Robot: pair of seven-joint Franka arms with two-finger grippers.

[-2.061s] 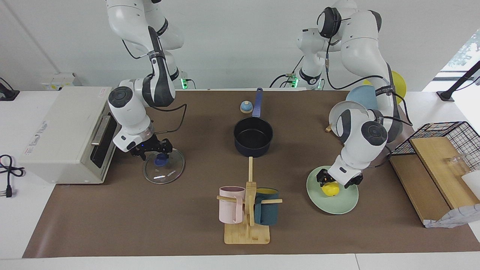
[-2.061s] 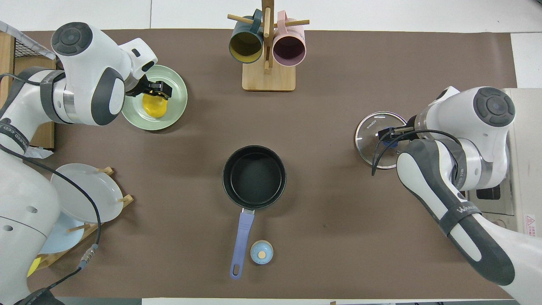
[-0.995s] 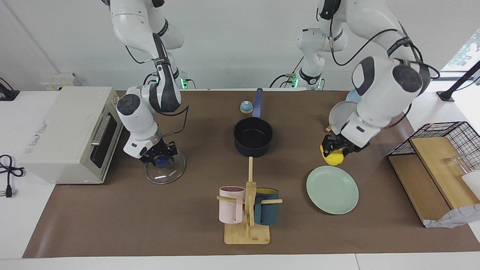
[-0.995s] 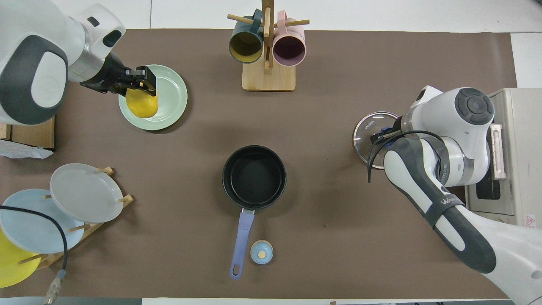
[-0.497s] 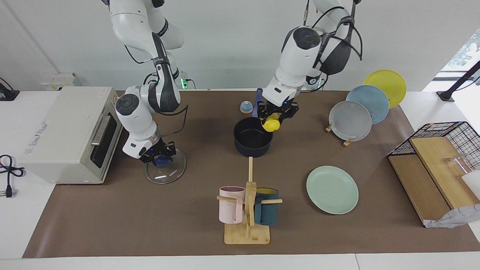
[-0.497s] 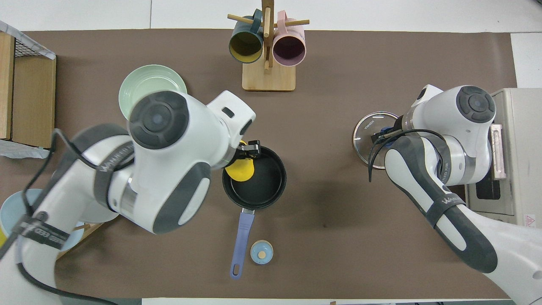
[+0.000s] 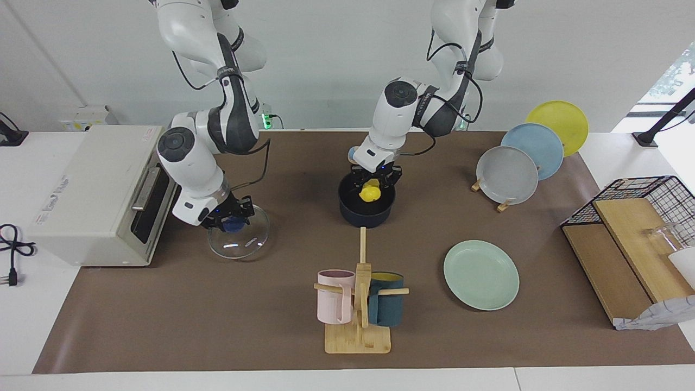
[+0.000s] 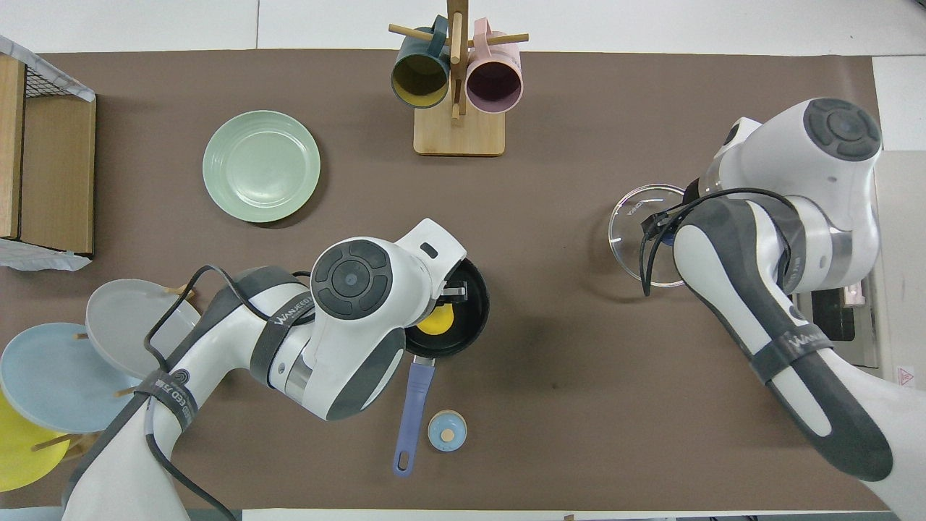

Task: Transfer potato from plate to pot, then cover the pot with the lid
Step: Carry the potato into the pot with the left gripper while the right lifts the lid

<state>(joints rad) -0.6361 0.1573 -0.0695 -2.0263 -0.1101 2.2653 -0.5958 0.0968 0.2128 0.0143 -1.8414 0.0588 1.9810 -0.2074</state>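
Note:
The yellow potato is inside the dark blue pot at mid-table; it also shows in the overhead view. My left gripper hangs just over the pot's mouth, closed on the potato. The mint-green plate is bare and sits toward the left arm's end. My right gripper is shut on the blue knob of the glass lid. The lid is tilted and a little off the mat, beside the toaster oven.
A mug tree with a pink and a teal mug stands farther from the robots than the pot. A small blue bell sits by the pot's handle. A plate rack, a wire basket and a toaster oven line the table's ends.
My left arm carried the potato from the plate to the pot, lowered it in and still holds it. My right gripper tipped the lid up a little by its knob.

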